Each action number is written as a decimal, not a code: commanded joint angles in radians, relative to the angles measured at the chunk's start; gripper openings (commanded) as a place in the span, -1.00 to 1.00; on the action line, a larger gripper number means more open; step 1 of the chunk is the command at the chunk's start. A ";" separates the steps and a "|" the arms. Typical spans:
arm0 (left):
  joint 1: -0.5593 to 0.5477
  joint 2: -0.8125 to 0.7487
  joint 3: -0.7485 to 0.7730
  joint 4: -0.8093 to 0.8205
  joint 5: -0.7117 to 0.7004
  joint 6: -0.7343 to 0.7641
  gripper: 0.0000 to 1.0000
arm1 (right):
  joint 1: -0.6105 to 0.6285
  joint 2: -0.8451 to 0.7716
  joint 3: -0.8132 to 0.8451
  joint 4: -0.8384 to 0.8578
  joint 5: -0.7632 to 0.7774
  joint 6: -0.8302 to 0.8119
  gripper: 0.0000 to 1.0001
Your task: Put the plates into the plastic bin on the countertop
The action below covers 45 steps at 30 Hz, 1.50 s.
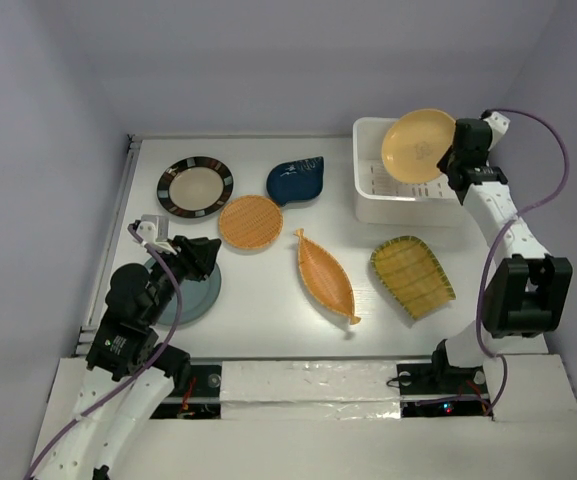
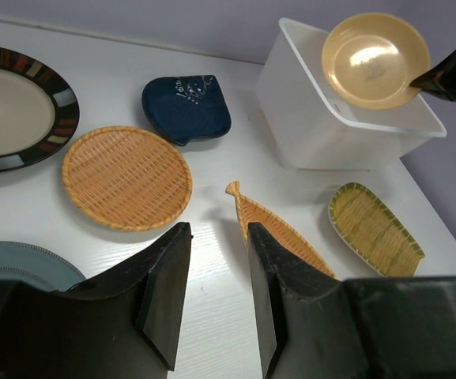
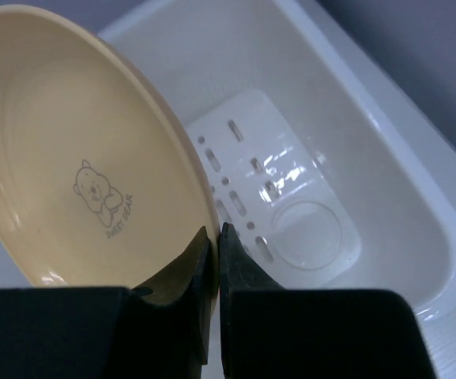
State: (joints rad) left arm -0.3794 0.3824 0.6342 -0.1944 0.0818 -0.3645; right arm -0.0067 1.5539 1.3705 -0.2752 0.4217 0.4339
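The right gripper is closed tight on the rim of the plain yellow-orange plate, which hangs tilted on edge above the plastic bin, its face with a small bear print turned away from the bin's slotted base. The bin sits on the desk with no plate on the part of its base that shows.

The left gripper is open a moderate way and holds nothing. It hovers far left of the bin, over the pale teal plate.

Left of the bin lie the navy leaf plate, the orange woven plate and, farthest, the brown-striped plate. Nearer the arms than the bin lie the yellow-green ribbed plate and the orange boat-shaped plate.
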 commanded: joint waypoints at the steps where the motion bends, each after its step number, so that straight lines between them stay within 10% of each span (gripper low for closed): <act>1: 0.002 -0.016 0.005 0.019 0.003 0.002 -0.36 | -0.010 0.006 0.061 -0.044 -0.026 -0.050 -1.00; 15: -0.016 -0.033 0.005 0.019 -0.011 -0.001 -0.20 | -0.021 0.262 0.185 -0.137 -0.074 -0.069 -0.50; 25: -0.016 -0.024 0.005 0.019 -0.010 0.001 -0.17 | -0.004 -0.096 -0.022 0.062 -0.069 -0.015 0.00; 28: -0.026 -0.027 0.005 0.018 -0.011 -0.001 -0.16 | 0.063 -0.312 -0.201 0.154 -0.049 -0.009 -0.13; 31: -0.026 -0.028 0.005 0.018 -0.008 -0.001 -0.15 | 0.150 -0.548 -0.454 0.198 -0.128 0.025 -0.96; 38: -0.026 -0.017 0.004 0.023 -0.007 -0.001 -0.15 | 0.463 -0.588 -0.645 0.191 -0.328 0.068 -1.00; 45: -0.026 -0.013 0.005 0.016 -0.016 -0.001 -0.15 | 0.766 -0.237 -0.464 0.320 -0.294 0.130 -1.00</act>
State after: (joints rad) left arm -0.3985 0.3641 0.6342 -0.2070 0.0738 -0.3649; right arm 0.7040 1.2243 0.7910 -0.0887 0.1326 0.5270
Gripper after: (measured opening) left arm 0.423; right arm 0.010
